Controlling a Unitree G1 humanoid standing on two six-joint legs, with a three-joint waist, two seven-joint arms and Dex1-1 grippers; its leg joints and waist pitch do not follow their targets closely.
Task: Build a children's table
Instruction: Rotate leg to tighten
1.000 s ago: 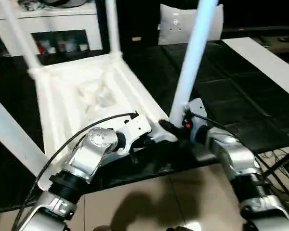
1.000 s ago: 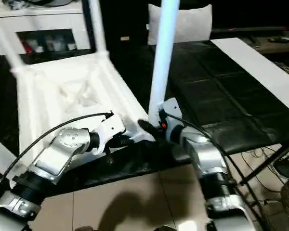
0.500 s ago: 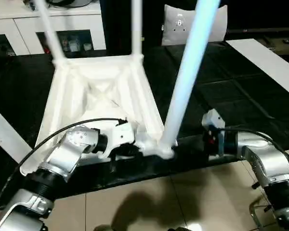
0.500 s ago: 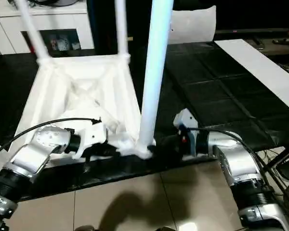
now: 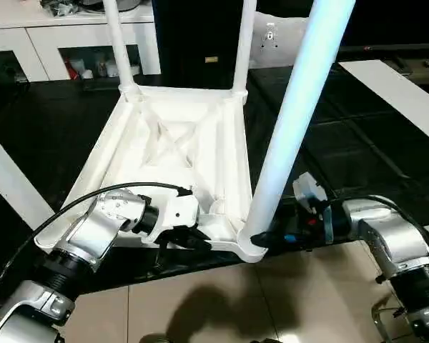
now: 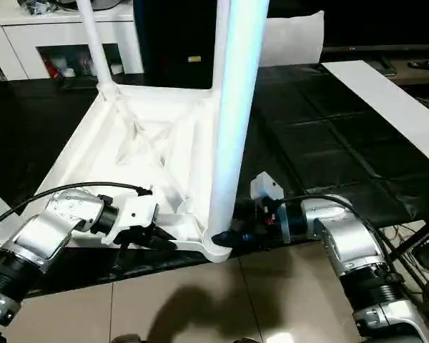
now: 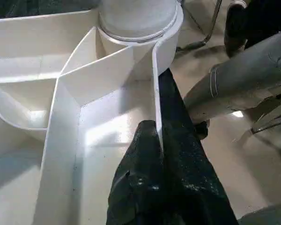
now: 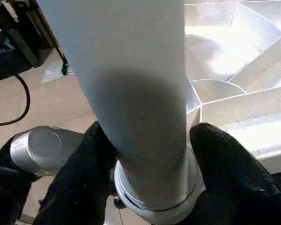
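Our forearms point(image 5: 104, 232) are brushed silver cylinders with black ribbed collars. A thin black cable point(image 5: 93, 200) loops over the left one. White wrist housings carry matte black fingers point(image 7: 150, 187).

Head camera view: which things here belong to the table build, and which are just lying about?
Part of the job:
- white plastic rectangular table top, upside down, ribbed underside up
- tapered round white near leg
- two far white legs
- left hand
- right hand

Lying about:
- white cabinet with glass doors
- white flat board
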